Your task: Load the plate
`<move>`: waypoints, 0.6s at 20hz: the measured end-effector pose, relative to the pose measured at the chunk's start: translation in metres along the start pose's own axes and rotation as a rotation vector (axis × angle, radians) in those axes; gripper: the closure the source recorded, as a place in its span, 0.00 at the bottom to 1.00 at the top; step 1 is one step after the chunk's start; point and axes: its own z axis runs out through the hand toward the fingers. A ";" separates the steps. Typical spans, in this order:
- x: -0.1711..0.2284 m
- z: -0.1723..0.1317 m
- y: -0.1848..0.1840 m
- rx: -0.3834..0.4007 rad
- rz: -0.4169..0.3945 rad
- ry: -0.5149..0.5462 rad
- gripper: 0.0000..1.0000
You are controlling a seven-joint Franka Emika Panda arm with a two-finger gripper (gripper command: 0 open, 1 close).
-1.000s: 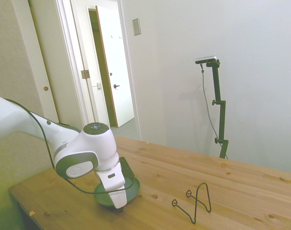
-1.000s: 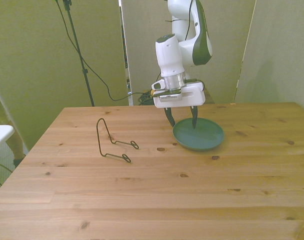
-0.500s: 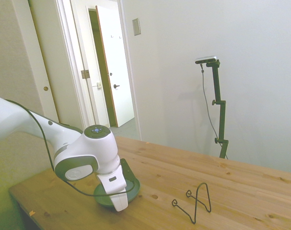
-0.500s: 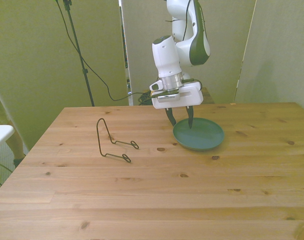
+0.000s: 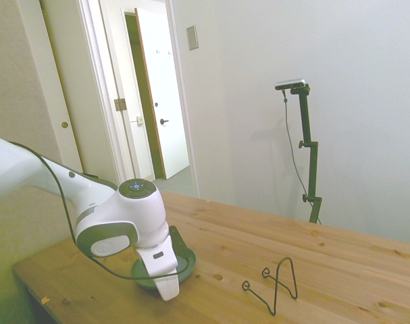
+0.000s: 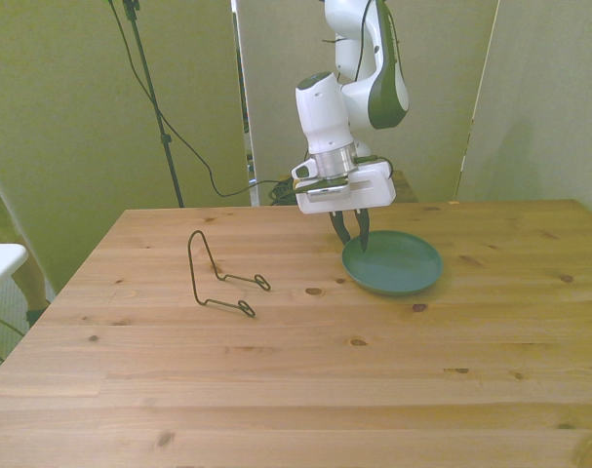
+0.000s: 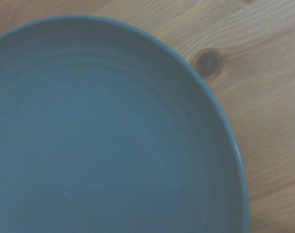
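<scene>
Two objects lay on the wooden table (image 5: 340, 260) in the side view: the grey-green plate (image 5: 184, 258), largely hidden behind the white arm's wrist, and a black wire stand (image 5: 275, 283) well apart from it. Being round, the plate had no long axis; it appeared flat, open side up.

Front view: the gripper (image 6: 352, 234) pointed down at the plate's (image 6: 398, 265) rim on the front view's left, its dark fingers (image 6: 364, 230) drawn close together about that edge. The wire stand (image 6: 217, 278) stood well to the front view's left.

Wrist view: the plate (image 7: 103, 141) filled most of the frame, with its raised rim curving beside a dark knot (image 7: 208, 62) in the table (image 7: 268, 87).
</scene>
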 end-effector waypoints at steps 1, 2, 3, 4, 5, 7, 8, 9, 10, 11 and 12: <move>0.000 0.000 0.000 0.000 0.000 0.000 1.00; 0.000 0.000 0.000 0.000 0.002 -0.001 1.00; 0.000 0.000 0.000 0.003 0.005 -0.002 1.00; 0.000 0.000 -0.001 0.006 0.008 -0.003 1.00; 0.000 -0.001 -0.001 0.007 0.008 -0.003 1.00; 0.000 -0.002 -0.002 0.010 0.008 0.000 1.00; 0.000 -0.003 -0.002 0.009 0.006 0.003 1.00; 0.000 -0.005 -0.002 0.006 0.002 0.011 1.00; 0.000 -0.008 -0.001 -0.002 0.000 0.026 1.00; 0.000 -0.014 -0.001 -0.007 -0.001 0.049 1.00; 0.000 -0.023 -0.002 -0.007 -0.001 0.074 1.00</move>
